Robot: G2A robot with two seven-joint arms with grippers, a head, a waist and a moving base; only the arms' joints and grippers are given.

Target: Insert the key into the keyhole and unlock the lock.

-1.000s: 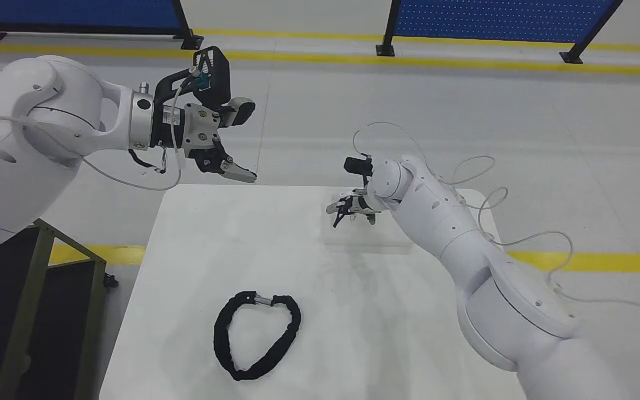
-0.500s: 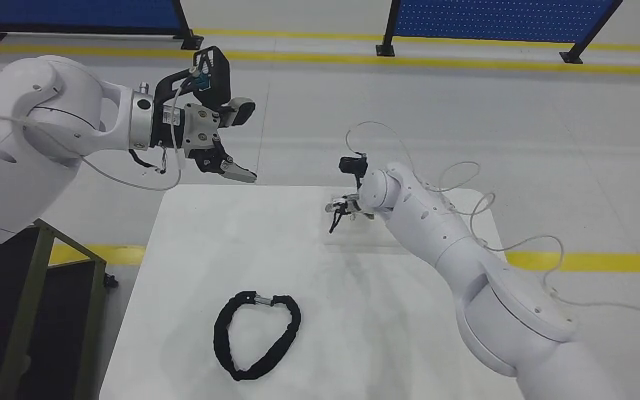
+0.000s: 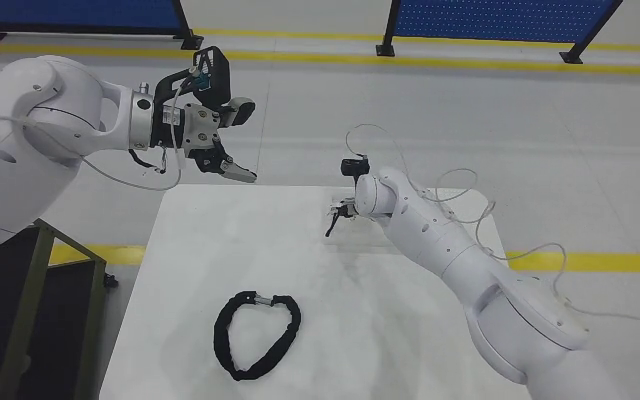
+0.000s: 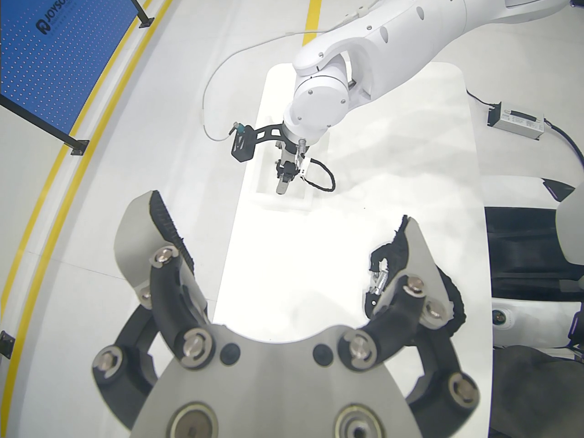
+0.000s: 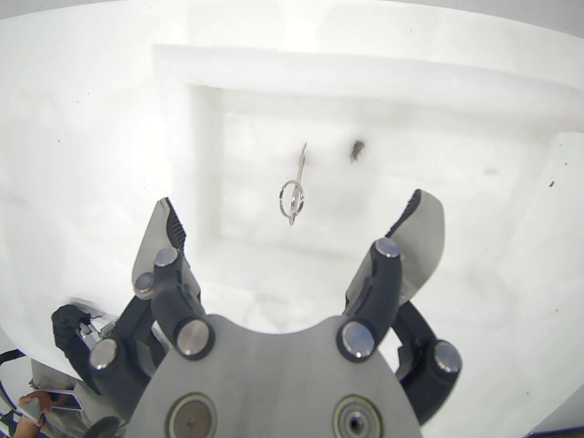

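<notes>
Right hand (image 5: 292, 208) spread wide, key (image 5: 297, 175) in tray (image 5: 319, 70) — just beyond, untouched, facing its gap

the white surface (image 3: 190, 260) carries a black looped lock (image 3: 220, 340), well apart from the left fingers (image 4: 141, 234) and right fingers (image 5: 153, 243); a shallow white tray (image 5: 319, 70) sits just beyond the right fingers.

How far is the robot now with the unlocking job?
Done: nothing yet; the small silver key lies loose in the white foam tray. In hand: the right claw hangs open over it. To do: grasp the key, carry it to the black ring-shaped cable lock, insert, turn. The left claw is open.
</notes>
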